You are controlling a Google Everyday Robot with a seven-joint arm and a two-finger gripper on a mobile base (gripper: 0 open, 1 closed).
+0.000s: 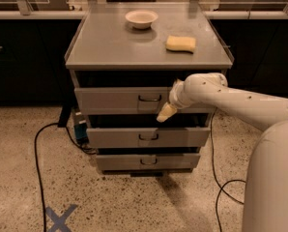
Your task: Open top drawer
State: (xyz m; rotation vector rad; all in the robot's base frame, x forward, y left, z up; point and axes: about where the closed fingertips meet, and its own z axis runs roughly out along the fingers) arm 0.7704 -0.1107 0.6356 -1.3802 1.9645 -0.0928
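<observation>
The top drawer (115,100) is the widest grey front of three in a grey metal cabinet, with a small dark bar handle (150,98) at its centre. It stands a little way out from under the cabinet top. My gripper (166,113) hangs from the white arm just right of and below the handle, in front of the drawer's lower edge. It does not hold the handle.
A white bowl (141,18) and a yellow sponge (180,43) lie on the cabinet top (110,47). Two narrower drawers (149,137) sit below. Black cables (37,149) trail on the speckled floor at left and right. A blue tape cross (61,218) marks the floor.
</observation>
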